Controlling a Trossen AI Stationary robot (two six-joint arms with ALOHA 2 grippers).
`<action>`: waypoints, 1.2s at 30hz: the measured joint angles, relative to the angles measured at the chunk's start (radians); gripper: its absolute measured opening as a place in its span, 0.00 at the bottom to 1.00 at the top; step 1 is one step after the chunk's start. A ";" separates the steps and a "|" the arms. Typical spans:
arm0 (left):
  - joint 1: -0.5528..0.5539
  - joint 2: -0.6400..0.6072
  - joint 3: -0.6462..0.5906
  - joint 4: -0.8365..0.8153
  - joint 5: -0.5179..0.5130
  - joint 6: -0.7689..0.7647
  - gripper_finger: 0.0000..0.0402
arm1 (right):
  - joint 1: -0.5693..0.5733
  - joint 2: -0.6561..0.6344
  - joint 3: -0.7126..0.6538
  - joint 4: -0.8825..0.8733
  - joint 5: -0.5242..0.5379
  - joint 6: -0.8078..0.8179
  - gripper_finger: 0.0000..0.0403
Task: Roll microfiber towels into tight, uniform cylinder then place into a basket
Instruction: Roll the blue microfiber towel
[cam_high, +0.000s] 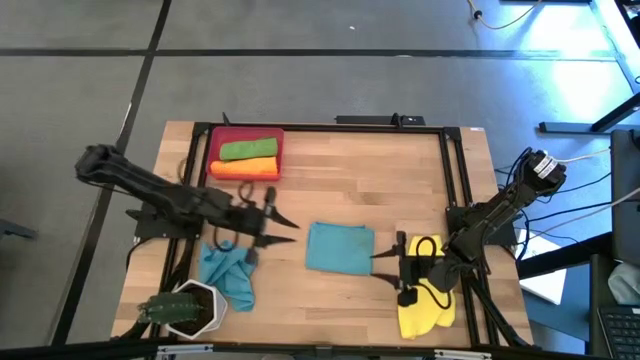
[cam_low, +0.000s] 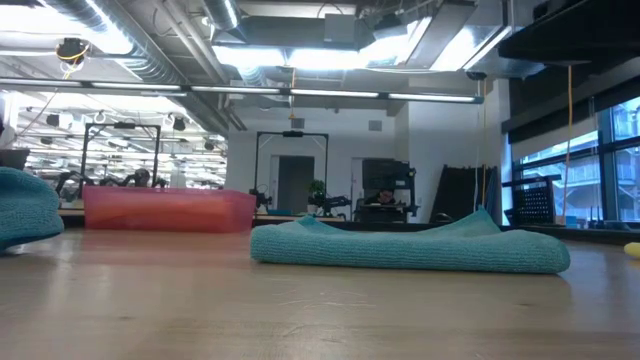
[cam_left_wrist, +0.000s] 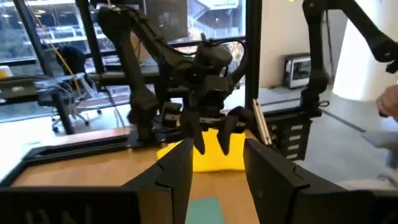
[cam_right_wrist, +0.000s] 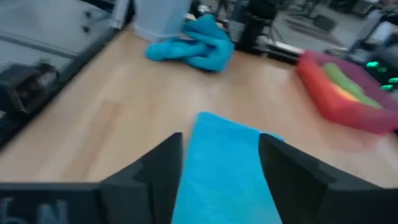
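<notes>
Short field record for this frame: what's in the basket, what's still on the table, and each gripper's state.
basket: holds green roll and orange roll
flat teal towel: table centre, between both grippers
crumpled teal towel: beside the plant pot
yellow towel: partly under right arm
left gripper: open, empty
right gripper: open, empty

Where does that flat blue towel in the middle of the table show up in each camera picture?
High view: flat teal towel at table centre, between both grippers.
Low view: teal towel, centre right.
Left wrist view: a sliver at bottom centre.
Right wrist view: lower centre, between the fingers.
Shared landmark: red basket.
</notes>
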 joint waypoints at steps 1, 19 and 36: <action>-0.002 0.041 0.000 0.047 0.004 -0.001 0.33 | -0.001 0.000 0.000 0.003 -0.019 0.022 0.55; -0.129 0.407 0.001 -0.016 -0.167 0.071 0.34 | -0.002 0.150 0.013 0.004 -0.128 0.127 0.67; -0.173 0.707 0.122 -0.149 -0.326 0.195 0.62 | -0.019 0.427 0.229 -0.366 -0.072 0.275 0.67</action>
